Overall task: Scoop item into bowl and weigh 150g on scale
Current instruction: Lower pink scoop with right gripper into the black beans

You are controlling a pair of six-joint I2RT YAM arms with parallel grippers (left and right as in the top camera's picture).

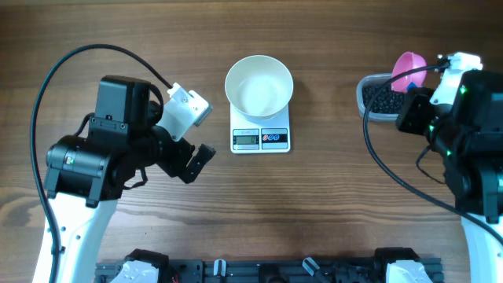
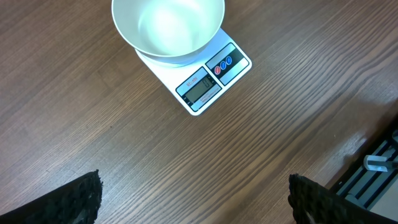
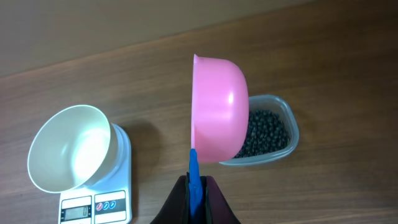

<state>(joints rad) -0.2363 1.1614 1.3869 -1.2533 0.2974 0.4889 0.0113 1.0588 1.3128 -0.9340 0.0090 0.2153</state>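
The white bowl [image 1: 259, 86] stands empty on the small white scale [image 1: 261, 139] at mid table; both also show in the left wrist view, bowl [image 2: 168, 28] on scale [image 2: 205, 84]. The item, small black beads [image 3: 267, 130], lies in a clear tub [image 3: 283, 140] at the far right. My right gripper [image 3: 195, 186] is shut on the blue handle [image 3: 194, 171] of a pink scoop [image 3: 217, 112], which is tipped on its side above the tub's left end. My left gripper [image 2: 194, 180] hangs open over bare wood, left of and nearer than the scale.
The clear tub [image 1: 376, 98] sits toward the back right of the wooden table, partly under the right arm [image 1: 464, 126]. The left arm [image 1: 118, 149] and its black cable take up the left side. A black rail [image 1: 267, 271] runs along the front edge.
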